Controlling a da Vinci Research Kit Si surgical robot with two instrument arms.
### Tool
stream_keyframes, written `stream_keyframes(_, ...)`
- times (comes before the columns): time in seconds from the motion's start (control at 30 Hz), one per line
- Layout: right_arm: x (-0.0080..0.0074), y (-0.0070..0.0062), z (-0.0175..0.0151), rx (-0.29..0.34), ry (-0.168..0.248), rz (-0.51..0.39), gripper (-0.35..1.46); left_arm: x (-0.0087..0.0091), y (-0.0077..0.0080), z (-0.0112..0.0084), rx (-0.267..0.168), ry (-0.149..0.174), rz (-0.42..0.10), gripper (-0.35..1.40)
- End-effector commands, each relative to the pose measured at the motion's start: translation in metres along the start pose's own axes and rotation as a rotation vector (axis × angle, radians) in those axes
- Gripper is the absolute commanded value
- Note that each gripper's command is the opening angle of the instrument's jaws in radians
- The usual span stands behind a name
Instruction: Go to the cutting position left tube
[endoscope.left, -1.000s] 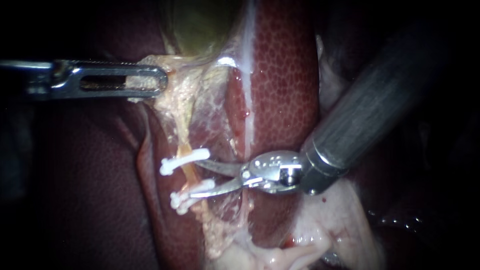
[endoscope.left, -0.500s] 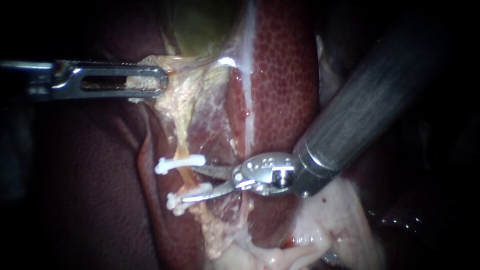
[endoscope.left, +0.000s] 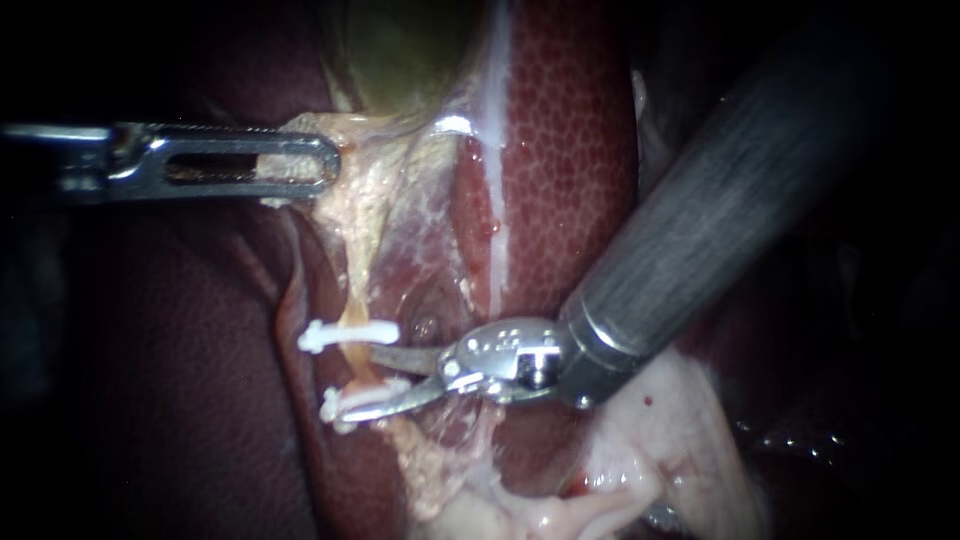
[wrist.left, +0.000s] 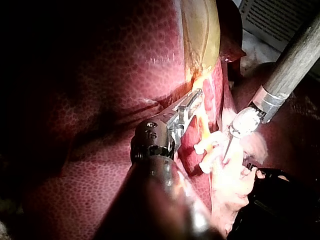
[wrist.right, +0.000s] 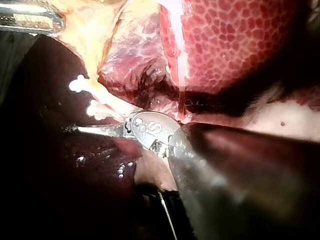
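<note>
Between the right instrument's open end effector tips, the clipped tube.

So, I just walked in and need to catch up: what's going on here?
Two instruments are working on a pig's liver and gallbladder. The left instrument is clamped on the pale tissue just below the gallbladder and holds it. The right instrument, a pair of blades, stands open with its tips at the thin tube, between the upper clip and the lower clip, both white. The tube looks uncut.
</note>
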Motion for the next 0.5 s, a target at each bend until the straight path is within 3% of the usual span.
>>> stream_keyframes(0.03, 0.0000, 0.0001, 0.0001, -0.002, 0.000, -0.001, 1.42, 0.0000, 0.0000, 0.0000, 0.002, 0.001, 0.000, -0.35)
stream_keyframes(0.5, 0.0011, 0.0012, 0.0023, 0.009, 0.000, 0.020, 1.40, 0.0001, -0.0001, 0.0003, 0.000, 0.000, 0.000, -0.35)
